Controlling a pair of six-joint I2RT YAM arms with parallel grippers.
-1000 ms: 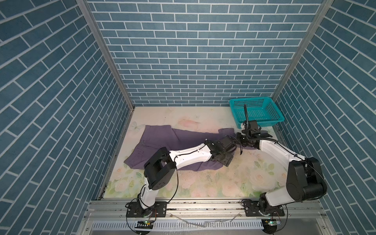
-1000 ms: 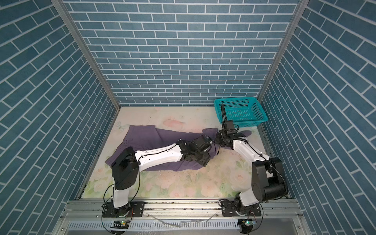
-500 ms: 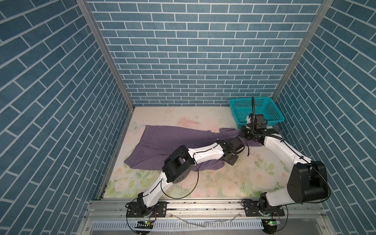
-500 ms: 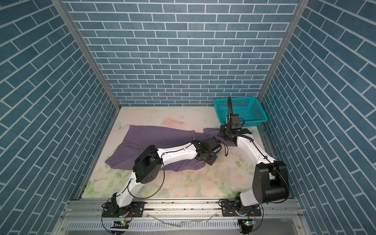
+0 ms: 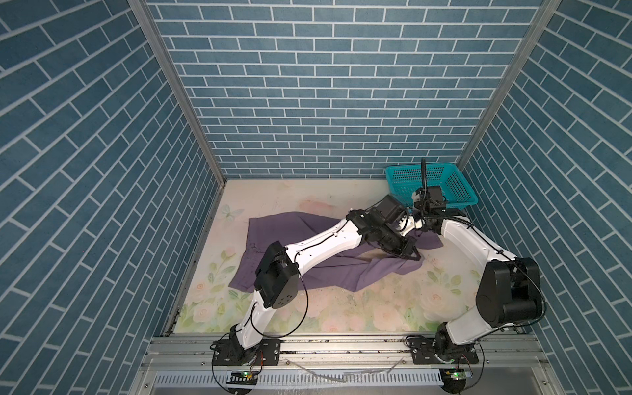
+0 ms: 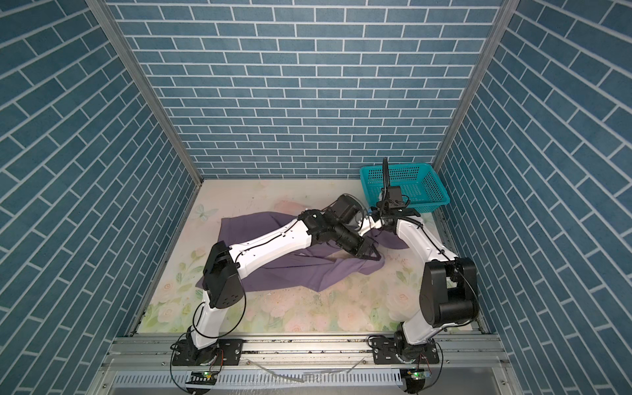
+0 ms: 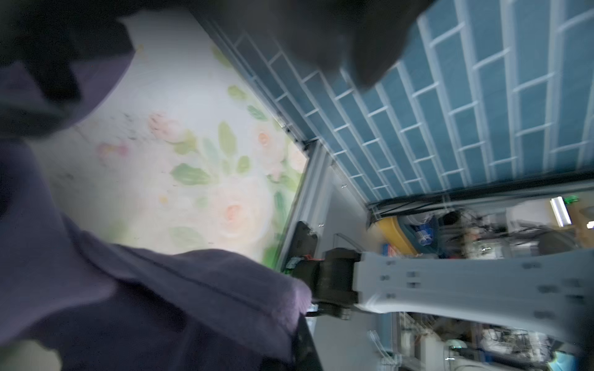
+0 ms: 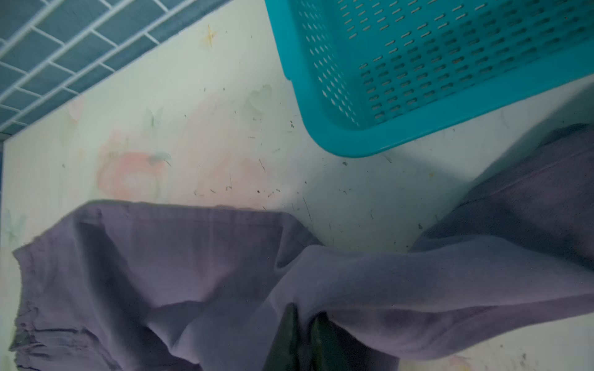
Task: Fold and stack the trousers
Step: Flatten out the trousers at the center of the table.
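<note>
Here, location: the pair of muted purple soft-fabric trousers (image 5: 280, 232) is lying spread and rumpled across the floral-printed tabletop (image 5: 342, 307), with one leg end reaching near the teal plastic mesh basket (image 5: 396, 174) and none of it inside.
Left gripper (image 5: 408, 251): its jaws are standing closed, apparently pinching a leg end that is rising into a ridge.
Right gripper (image 8: 304, 310): its fingers are showing a narrow gap under draped cloth; whether they are gripping cannot be told.
Handling: the fabric is looking light and limp, so it is likely to be sagging and creasing when lifted.
Hold: hems or waistband corners are offering the firmest pinch through both layers.
</note>
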